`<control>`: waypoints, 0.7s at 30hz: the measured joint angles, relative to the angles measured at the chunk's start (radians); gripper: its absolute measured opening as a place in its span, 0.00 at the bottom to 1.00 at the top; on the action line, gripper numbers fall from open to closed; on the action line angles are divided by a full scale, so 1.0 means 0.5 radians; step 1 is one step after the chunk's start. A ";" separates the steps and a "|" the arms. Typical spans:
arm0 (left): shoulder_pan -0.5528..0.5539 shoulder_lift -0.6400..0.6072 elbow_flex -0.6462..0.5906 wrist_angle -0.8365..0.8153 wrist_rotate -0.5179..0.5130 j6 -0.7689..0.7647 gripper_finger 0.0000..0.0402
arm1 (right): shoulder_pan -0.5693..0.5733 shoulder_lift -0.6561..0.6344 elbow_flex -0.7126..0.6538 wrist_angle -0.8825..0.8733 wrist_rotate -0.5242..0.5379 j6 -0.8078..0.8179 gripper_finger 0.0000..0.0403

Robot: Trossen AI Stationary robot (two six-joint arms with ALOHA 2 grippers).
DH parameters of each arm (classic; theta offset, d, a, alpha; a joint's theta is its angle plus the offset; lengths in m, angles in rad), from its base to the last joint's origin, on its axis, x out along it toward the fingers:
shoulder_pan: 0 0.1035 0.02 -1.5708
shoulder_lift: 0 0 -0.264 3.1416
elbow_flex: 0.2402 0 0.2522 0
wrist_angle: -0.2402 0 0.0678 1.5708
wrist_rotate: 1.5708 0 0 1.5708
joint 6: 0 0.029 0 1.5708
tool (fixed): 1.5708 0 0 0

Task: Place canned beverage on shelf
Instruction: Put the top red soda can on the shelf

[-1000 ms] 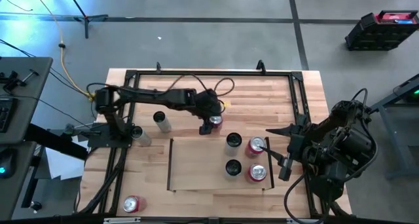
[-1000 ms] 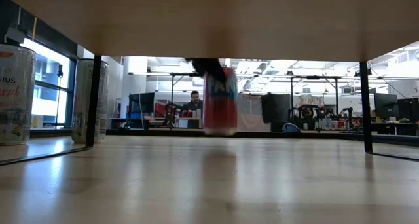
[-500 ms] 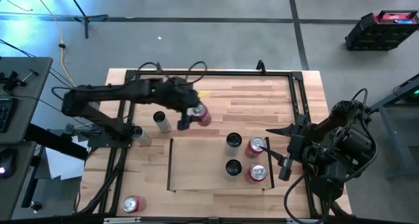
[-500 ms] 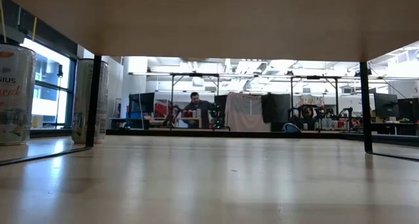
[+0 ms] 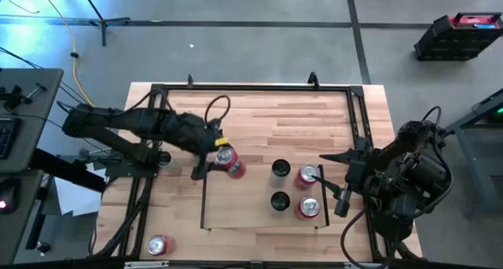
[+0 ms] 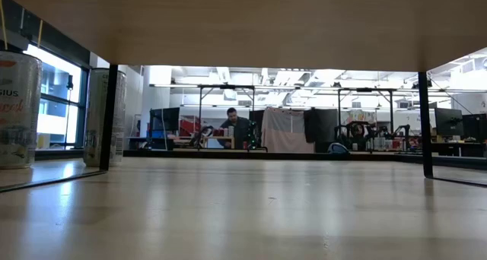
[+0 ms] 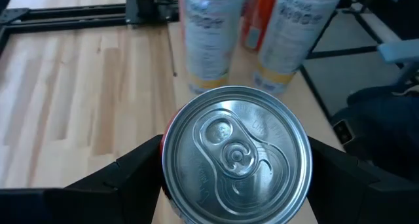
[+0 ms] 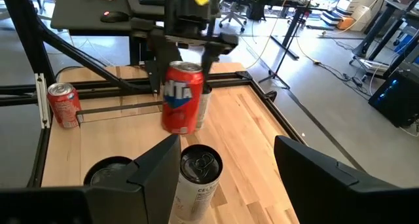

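The left claw [image 5: 221,160] was clamped on a red can [image 5: 229,162], holding it up over the far-left corner of the shelf [image 5: 244,202]. The right claw [image 5: 333,177] sat idle with its fingers apart at the shelf's right edge, near four cans [image 5: 280,170] already standing there.
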 joint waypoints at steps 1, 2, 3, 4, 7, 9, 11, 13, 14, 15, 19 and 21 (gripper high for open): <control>-0.038 0.010 0.000 0.021 -0.020 -0.030 0.71 | 0.000 0.000 0.001 0.000 0.000 0.000 0.57; -0.073 0.024 0.000 0.051 -0.034 -0.061 0.71 | 0.000 0.000 0.000 0.000 0.000 0.000 0.57; -0.104 0.039 0.000 0.072 -0.040 -0.083 0.71 | 0.000 0.000 0.000 0.000 0.000 0.000 0.57; -0.130 0.052 0.000 0.084 -0.039 -0.099 0.71 | 0.000 0.000 0.000 0.000 0.000 -0.001 0.57; -0.173 0.108 0.037 0.074 -0.017 -0.106 0.71 | 0.000 0.000 0.000 0.000 0.000 0.000 0.57; -0.182 0.170 0.104 0.032 -0.006 -0.109 0.71 | -0.001 0.000 0.000 0.001 0.001 0.002 0.57; -0.181 0.238 0.188 -0.016 -0.001 -0.076 0.71 | 0.000 0.000 0.000 0.001 0.001 0.007 0.57; -0.180 0.313 0.294 -0.068 0.002 -0.023 0.71 | 0.000 0.000 0.000 0.001 0.001 0.008 0.57; -0.179 0.348 0.341 -0.097 0.001 0.007 0.71 | 0.000 0.000 0.000 0.001 0.001 0.008 0.57; -0.179 0.379 0.379 -0.133 0.002 0.032 0.71 | 0.000 0.000 0.000 0.001 0.001 0.008 0.57; -0.170 0.488 0.447 -0.188 0.006 0.052 0.71 | 0.000 0.000 0.000 0.002 0.001 0.008 0.57; -0.151 0.530 0.458 -0.192 0.013 0.052 0.71 | 0.000 0.000 0.000 0.002 -0.003 0.008 0.57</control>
